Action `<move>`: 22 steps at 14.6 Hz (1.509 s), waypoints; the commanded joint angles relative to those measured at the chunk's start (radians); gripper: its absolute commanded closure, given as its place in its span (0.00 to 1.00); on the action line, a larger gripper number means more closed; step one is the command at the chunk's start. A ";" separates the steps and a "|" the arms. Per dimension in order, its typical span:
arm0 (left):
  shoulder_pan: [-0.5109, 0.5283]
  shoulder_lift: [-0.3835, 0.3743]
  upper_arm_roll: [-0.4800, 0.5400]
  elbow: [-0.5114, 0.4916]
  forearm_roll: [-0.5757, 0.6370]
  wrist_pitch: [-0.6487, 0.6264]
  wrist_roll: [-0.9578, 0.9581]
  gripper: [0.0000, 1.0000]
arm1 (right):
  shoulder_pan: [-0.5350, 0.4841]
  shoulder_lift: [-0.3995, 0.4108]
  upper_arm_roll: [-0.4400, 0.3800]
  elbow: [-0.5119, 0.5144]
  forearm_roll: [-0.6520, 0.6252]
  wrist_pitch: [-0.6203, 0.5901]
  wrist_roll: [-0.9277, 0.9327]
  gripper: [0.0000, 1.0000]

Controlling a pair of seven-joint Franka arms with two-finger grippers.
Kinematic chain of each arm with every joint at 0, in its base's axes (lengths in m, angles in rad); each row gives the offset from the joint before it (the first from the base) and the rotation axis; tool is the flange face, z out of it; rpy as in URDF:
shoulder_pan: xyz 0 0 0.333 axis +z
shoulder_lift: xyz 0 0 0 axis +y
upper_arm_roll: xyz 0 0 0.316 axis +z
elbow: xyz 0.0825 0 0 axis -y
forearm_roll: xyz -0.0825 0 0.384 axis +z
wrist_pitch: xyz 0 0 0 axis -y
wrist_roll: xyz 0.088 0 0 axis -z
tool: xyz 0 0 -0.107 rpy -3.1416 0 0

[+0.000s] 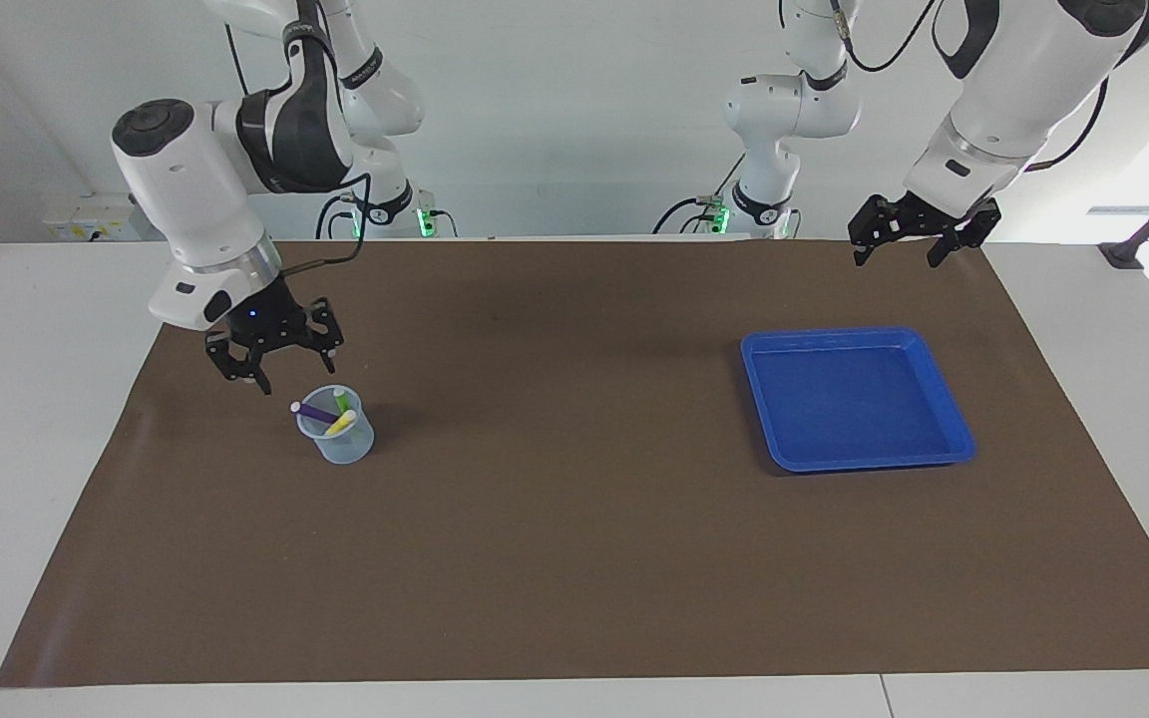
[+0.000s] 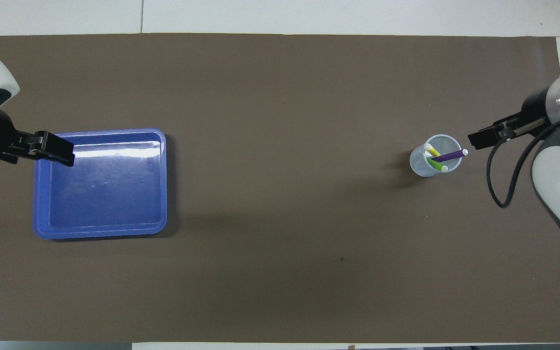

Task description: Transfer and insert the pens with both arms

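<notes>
Pens, purple (image 1: 314, 410), green (image 1: 342, 401) and yellow (image 1: 340, 423), are standing in a cup (image 1: 337, 436) at the right arm's end of the mat (image 1: 574, 558). The right gripper (image 1: 297, 365) is hanging spread well above the cup, touching nothing. The left gripper (image 1: 894, 252) is waiting, spread, near the tray (image 1: 949, 399).

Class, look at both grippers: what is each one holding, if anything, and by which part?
Nothing is held. The right gripper hangs open above the cup of pens; the left gripper is open near the blue tray.
</notes>
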 commanded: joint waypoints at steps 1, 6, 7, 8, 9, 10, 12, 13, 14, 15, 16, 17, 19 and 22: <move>-0.003 -0.010 0.012 -0.005 -0.008 0.015 0.005 0.00 | -0.019 -0.063 0.011 0.035 -0.017 -0.140 0.042 0.00; 0.057 -0.007 -0.037 0.019 -0.038 -0.027 -0.009 0.00 | -0.042 -0.160 0.008 0.034 -0.019 -0.301 0.110 0.00; 0.057 -0.007 -0.037 0.018 -0.036 -0.027 -0.009 0.00 | -0.072 -0.161 0.007 0.019 -0.019 -0.299 0.114 0.00; 0.059 -0.007 -0.037 0.018 -0.036 -0.027 -0.010 0.00 | -0.073 -0.160 -0.003 0.013 -0.017 -0.300 0.119 0.00; 0.060 -0.007 -0.037 0.016 -0.036 -0.025 -0.013 0.00 | -0.047 -0.160 -0.045 -0.004 -0.019 -0.297 0.120 0.00; 0.060 -0.008 -0.037 0.016 -0.036 -0.025 -0.013 0.00 | 0.005 -0.146 -0.094 -0.010 -0.022 -0.297 0.136 0.00; 0.059 -0.010 -0.037 0.013 -0.015 -0.028 -0.012 0.00 | 0.042 -0.103 -0.150 -0.009 -0.049 -0.265 0.165 0.00; 0.059 -0.010 -0.037 0.013 -0.013 -0.028 -0.012 0.00 | 0.044 -0.098 -0.148 -0.020 -0.059 -0.242 0.166 0.00; 0.060 -0.011 -0.038 0.011 -0.013 -0.025 -0.010 0.00 | 0.042 -0.104 -0.151 -0.058 -0.060 -0.214 0.166 0.00; 0.060 -0.013 -0.037 0.011 -0.013 -0.025 -0.010 0.00 | 0.042 -0.112 -0.154 -0.070 -0.059 -0.213 0.165 0.00; 0.060 -0.013 -0.037 0.011 -0.013 -0.023 -0.010 0.00 | 0.042 -0.111 -0.155 -0.054 -0.059 -0.222 0.165 0.00; 0.060 -0.013 -0.037 0.011 -0.013 -0.025 -0.010 0.00 | 0.042 -0.103 -0.155 -0.035 -0.046 -0.225 0.166 0.00; 0.060 -0.014 -0.035 0.013 -0.013 -0.031 -0.010 0.00 | 0.044 -0.103 -0.156 -0.034 -0.043 -0.219 0.168 0.00; 0.060 -0.028 -0.035 0.010 -0.015 -0.048 -0.013 0.00 | 0.048 -0.124 -0.156 -0.043 -0.046 -0.217 0.169 0.00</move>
